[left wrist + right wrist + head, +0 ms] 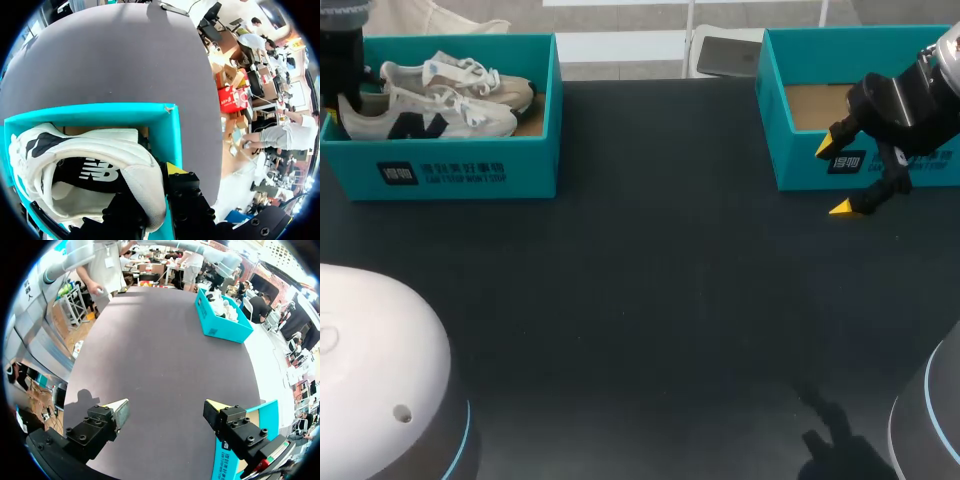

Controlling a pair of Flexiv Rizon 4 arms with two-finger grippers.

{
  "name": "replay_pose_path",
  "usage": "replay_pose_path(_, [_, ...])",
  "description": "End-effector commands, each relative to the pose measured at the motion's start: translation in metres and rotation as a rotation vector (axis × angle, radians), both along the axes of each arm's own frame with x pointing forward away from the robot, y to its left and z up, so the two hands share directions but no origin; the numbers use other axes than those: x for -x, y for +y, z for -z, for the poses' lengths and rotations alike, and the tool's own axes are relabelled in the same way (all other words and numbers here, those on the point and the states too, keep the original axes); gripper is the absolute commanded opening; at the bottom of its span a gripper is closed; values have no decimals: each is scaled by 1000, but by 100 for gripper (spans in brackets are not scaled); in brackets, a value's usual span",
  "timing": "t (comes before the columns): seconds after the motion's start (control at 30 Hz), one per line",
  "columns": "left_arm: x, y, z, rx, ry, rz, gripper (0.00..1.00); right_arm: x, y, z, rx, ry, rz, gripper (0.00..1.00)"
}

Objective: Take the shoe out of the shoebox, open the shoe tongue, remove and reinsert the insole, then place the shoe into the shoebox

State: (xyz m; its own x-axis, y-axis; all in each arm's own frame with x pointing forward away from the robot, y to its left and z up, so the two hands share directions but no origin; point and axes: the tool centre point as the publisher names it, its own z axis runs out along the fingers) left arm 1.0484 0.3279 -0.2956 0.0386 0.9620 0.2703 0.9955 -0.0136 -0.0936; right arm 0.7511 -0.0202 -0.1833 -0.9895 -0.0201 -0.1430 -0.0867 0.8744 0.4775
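Observation:
Two white sneakers lie in the teal shoebox (470, 170) at the table's far left. The front shoe (420, 118) has a dark side mark; the second shoe (470, 80) lies behind it. My left gripper (345, 105) is at the box's left end, over the front shoe's heel. In the left wrist view the left gripper (150, 210) is shut on the shoe (90, 150), with one finger inside the heel collar and the other outside, within the shoebox (100, 109). My right gripper (836, 177) hangs open and empty at the far right, shown as gripper (166, 412).
A second teal box (800, 165) with a bare cardboard floor stands at the far right, just behind the right gripper; its wall (260, 420) is beside one finger. Dark tabletop stretches between the two boxes and toward the front edge.

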Motion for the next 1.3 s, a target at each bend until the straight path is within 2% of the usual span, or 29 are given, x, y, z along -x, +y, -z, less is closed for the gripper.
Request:
replay_pose_path(0.03, [0,-2,-53,-3,34,-5,0,0,0,0,2,0,1,100])
replay_pose_path(0.23, [3,3,-97,15,32,7,0,0,0,0,2,0,1,100])
replay_pose_path(0.43, [9,10,-131,42,36,22,0,0,0,0,2,0,1,100])
replay_pose_path(0.57, [12,17,-154,109,27,57,0,0,0,0,2,0,1,100])
replay_pose_path(1.13, [12,17,-154,109,27,57,0,0,0,0,2,0,1,100])
replay_pose_path(1.23, [33,5,-144,51,-33,57,0,0,0,0,2,0,1,100])
replay_pose_path(1.3, [50,-9,-144,31,-72,63,0,0,0,0,2,0,1,100])
